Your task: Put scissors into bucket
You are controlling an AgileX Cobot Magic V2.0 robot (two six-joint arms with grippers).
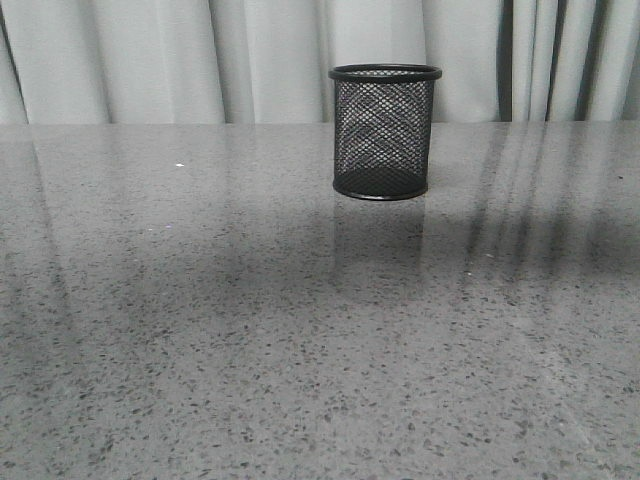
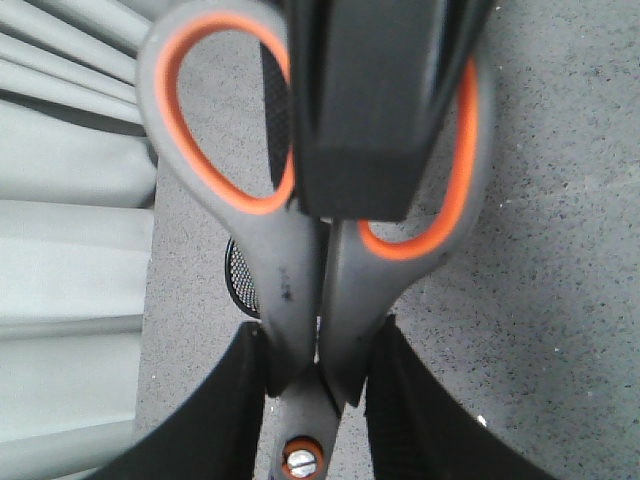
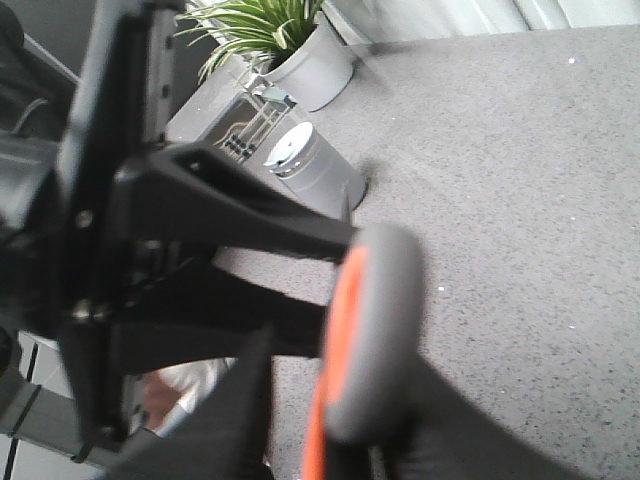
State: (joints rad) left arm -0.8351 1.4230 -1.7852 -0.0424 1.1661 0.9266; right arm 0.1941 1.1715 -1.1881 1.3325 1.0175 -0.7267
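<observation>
Item: grey, orange-lined scissors (image 2: 300, 290) pinched in left gripper (image 2: 315, 395) (right gripper's state: cannot tell) | Step: handover | Next: you align blades over black wire-mesh bucket (image 1: 384, 130), upper centre.

Black mesh bucket (image 1: 384, 132), grey scissors (image 2: 300, 260) with orange-lined loops, speckled grey table (image 1: 300, 350).

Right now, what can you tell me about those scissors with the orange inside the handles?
The scissors have two grey handle loops lined in orange, plastic by the look, and a silver screw at the pivot. The blades are out of sight. The handles lie closed together. The left gripper clamps them from both sides just above the pivot, and a black block fills part of one loop. They hang over the speckled grey table. The right wrist view shows one blurred loop very close. The front view does not show them.
</observation>
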